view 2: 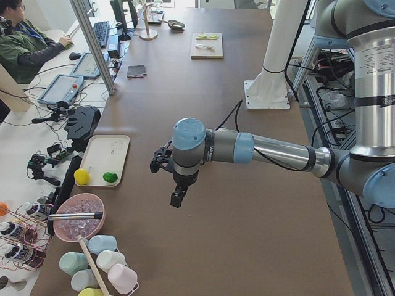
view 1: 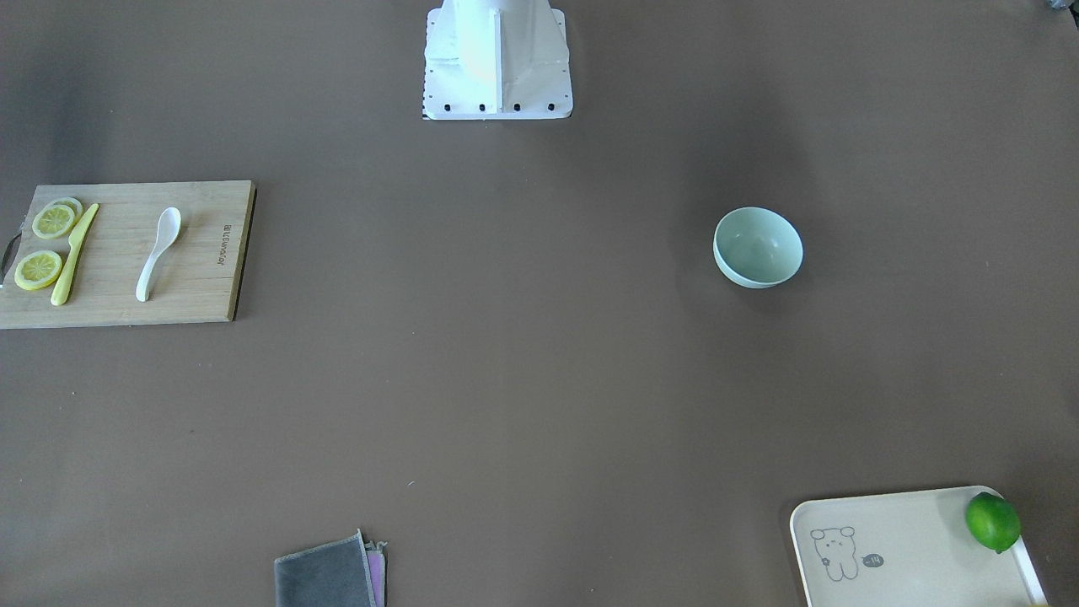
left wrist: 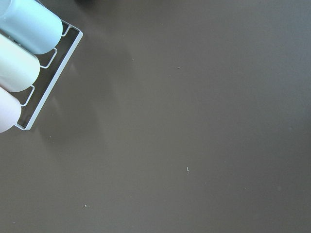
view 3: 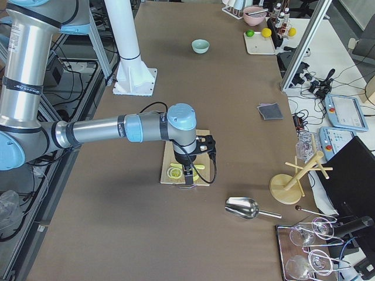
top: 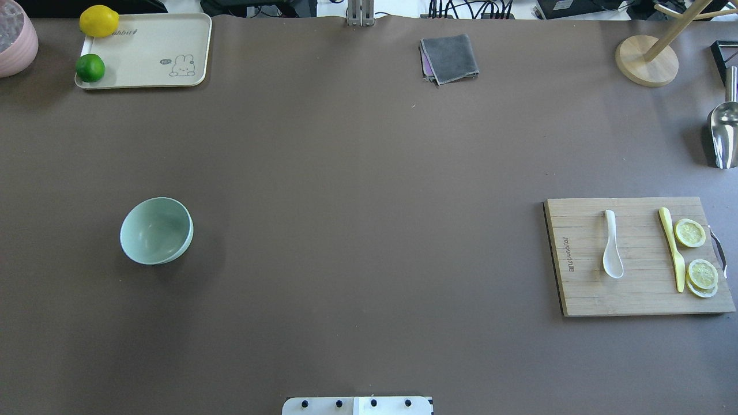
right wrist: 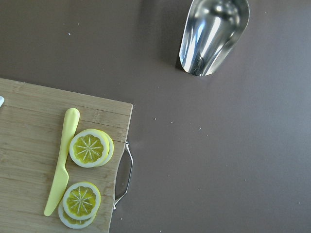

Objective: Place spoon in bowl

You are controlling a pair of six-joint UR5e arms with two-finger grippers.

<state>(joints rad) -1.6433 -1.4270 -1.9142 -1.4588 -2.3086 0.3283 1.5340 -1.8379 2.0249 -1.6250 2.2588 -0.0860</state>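
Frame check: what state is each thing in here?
spoon: lying on the cutting board, ungrasped.
bowl: upright, empty.
cloth: folded.
left tool: pointing down, open or shut unclear.
right tool: pointing down, open or shut unclear.

Overhead view: a wooden cutting board (top: 640, 288) sits at the right edge of the frame. A yellow-green knife (top: 672, 249) lies on it, with lemon slices (top: 690, 233) just to the knife's right. Upper left has a cream tray (top: 144, 57) with a lemon (top: 99, 21) and a lime (top: 90, 68) along its left side. There's a folded grey cloth (top: 451, 56) at top centre. A wooden stand (top: 646, 60) and a shiny metal scoop (top: 724, 129) are in the upper right.
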